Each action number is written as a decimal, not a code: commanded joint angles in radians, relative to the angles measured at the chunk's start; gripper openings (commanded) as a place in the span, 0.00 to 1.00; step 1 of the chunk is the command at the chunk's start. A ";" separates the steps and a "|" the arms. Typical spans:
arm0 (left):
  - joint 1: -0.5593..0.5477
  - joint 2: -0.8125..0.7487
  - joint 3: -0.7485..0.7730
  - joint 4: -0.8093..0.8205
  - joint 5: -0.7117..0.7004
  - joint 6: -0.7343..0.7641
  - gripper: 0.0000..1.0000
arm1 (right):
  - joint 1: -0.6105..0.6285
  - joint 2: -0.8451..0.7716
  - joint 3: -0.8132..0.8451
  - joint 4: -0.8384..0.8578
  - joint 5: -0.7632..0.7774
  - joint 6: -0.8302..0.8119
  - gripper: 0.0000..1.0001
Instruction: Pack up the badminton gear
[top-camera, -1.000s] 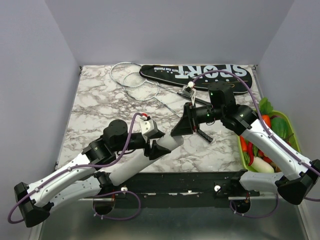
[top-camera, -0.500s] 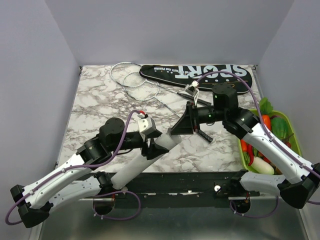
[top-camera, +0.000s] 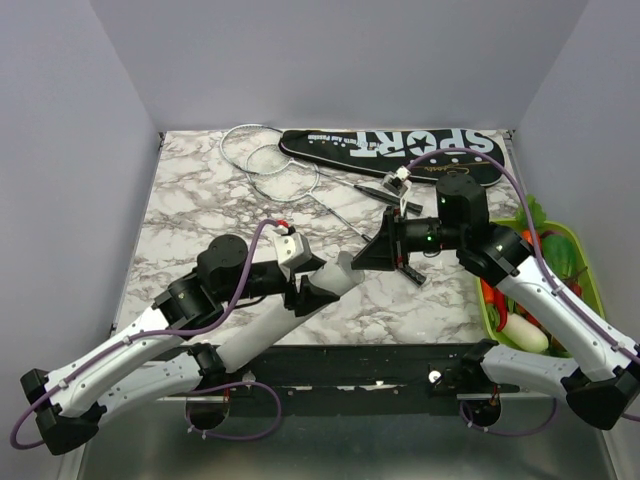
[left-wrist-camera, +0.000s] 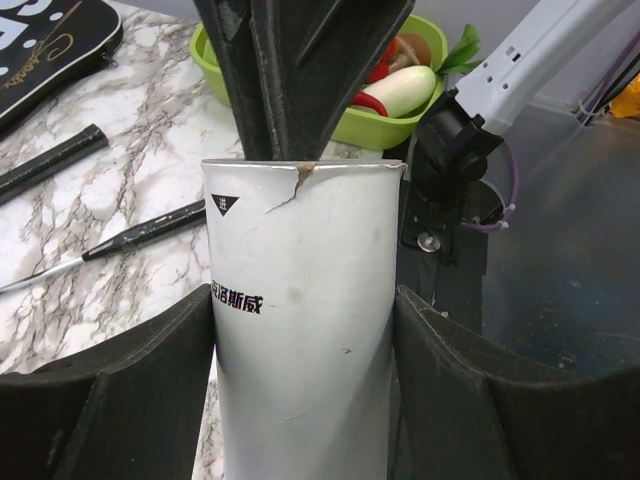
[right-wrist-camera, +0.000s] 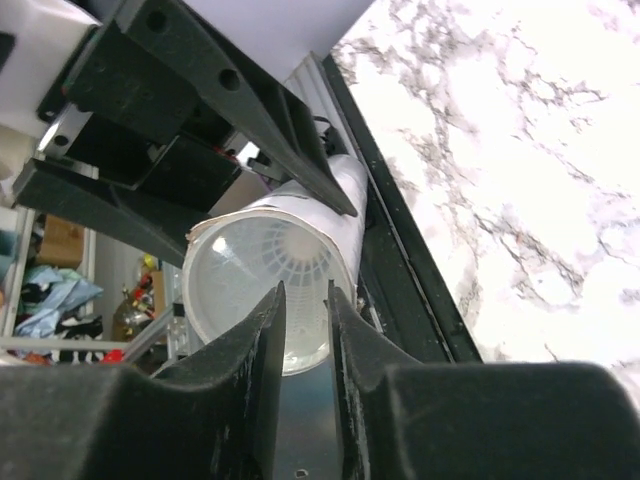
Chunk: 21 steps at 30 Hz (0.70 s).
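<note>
- At the far edge of the marble table (top-camera: 200, 200), a long black racket bag (top-camera: 390, 152) lettered SPORT in white lies flat along that edge.
- Just left of the bag's narrow end, two rackets (top-camera: 265, 158) lie on the marble with their pale hoops overlapping. Their thin shafts run off to the right, and their black handles rest in front of the bag, outside it.
- Nearer the arms, a white tube (top-camera: 285, 325) slants across the table's near edge. Its open mouth faces the right arm, and its rim has a small tear.
- The left gripper (top-camera: 308, 290) clamps the tube just below the mouth, one finger pressed against each side.
- The right gripper (top-camera: 372, 252) sits at the tube's mouth, its fingers drawn close with a narrow gap between them. The tube's rim shows in that gap, but it is not clear whether the fingers pinch it.
- One racket handle lies on the marble just beside the right gripper.
- At the table's right edge, a green basket (left-wrist-camera: 375, 128) holds vegetables.
</note>
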 joint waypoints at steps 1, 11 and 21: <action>-0.005 0.001 0.095 0.243 -0.059 0.051 0.00 | 0.009 0.031 0.016 -0.222 0.061 -0.103 0.23; -0.003 0.086 0.130 0.201 -0.188 0.157 0.00 | 0.019 0.028 0.096 -0.271 0.131 -0.129 0.01; 0.142 0.389 0.344 -0.095 -0.364 0.407 0.00 | 0.021 0.002 0.260 -0.365 0.736 0.004 0.01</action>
